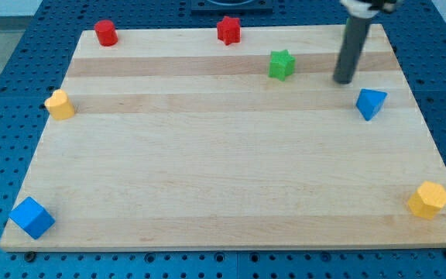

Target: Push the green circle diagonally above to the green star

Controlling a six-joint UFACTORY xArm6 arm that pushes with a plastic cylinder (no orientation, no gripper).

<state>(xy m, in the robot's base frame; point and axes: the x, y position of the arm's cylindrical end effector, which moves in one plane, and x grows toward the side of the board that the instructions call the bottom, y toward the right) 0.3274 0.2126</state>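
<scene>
Pale wood tabletop [231,178], lighter and darker plank bands running left-right, evenly lit w/ soft sheen near centre. Blue perforated base plate [22,46] around all edges, regular hole grid. Dark strip at far edge, unclear.

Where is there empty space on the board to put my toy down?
The big middle is bare, bordered by the yellow block, blue cube, yellow hexagon and blue block. It is busier along the view's top right, where my tip sits between the green star and that blue block.
</scene>
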